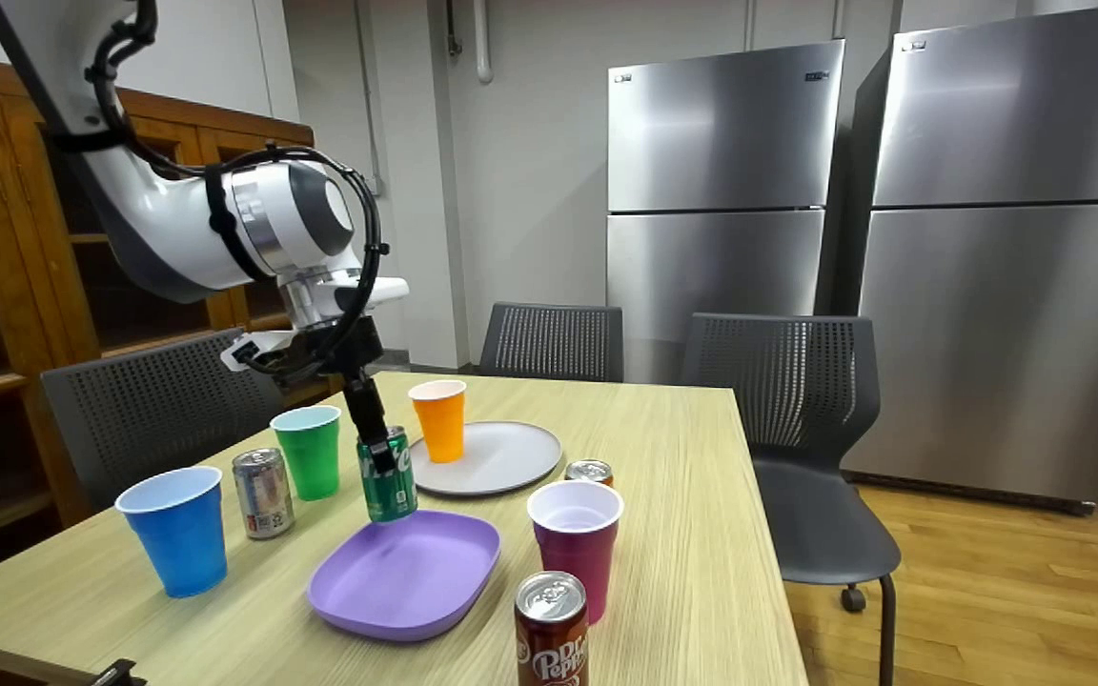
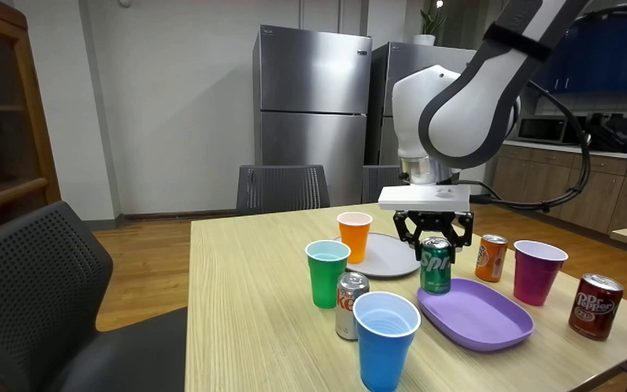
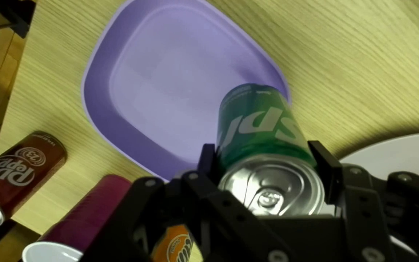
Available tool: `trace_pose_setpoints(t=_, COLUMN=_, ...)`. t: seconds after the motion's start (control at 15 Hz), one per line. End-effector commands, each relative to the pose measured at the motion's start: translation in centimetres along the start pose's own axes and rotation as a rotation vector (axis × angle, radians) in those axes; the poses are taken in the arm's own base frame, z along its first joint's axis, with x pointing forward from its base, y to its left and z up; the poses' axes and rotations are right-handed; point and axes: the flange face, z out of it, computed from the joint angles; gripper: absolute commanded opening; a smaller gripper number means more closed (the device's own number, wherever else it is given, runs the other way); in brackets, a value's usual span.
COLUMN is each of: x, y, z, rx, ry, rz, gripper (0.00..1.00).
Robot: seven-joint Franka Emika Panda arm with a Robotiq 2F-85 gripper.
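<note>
My gripper is shut on a green Sprite can, one finger on each side near its top. The can's lid faces the wrist camera. In both exterior views the can is close to upright, leaning slightly in one of them. Its lower end is at the edge of a purple plate, over the rim nearest the grey plate. Whether its base touches the purple plate, I cannot tell. The purple plate holds nothing else in the wrist view.
An orange cup stands on a grey plate. Around are a green cup, a silver can, a blue cup, an orange can, a magenta cup and a Dr Pepper can. Chairs surround the table.
</note>
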Motion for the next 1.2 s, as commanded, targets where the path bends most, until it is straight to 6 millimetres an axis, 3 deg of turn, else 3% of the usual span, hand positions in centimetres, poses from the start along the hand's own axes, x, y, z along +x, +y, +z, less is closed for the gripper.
trace_pose_setpoints(t=0.0, x=0.4, y=0.3, z=0.8, rx=-0.004, ry=-0.008, rz=0.007, gripper=0.39)
trace_pose_setpoints(t=0.47, x=0.4, y=-0.1, z=3.3, rx=-0.031, ry=-0.043, rz=0.026, gripper=0.39)
trace_pose_setpoints(t=0.87, x=0.4, y=0.0, z=3.9, rx=-0.042, ry=-0.055, rz=0.038, gripper=0.39)
trace_pose_setpoints(t=0.93, x=0.5, y=0.1, z=3.7, rx=-0.038, ry=-0.056, rz=0.035, gripper=0.89)
trace_pose_setpoints(t=1.13, x=0.6, y=0.7, z=3.0, rx=-0.03, ry=-0.046, rz=0.035, gripper=1.0)
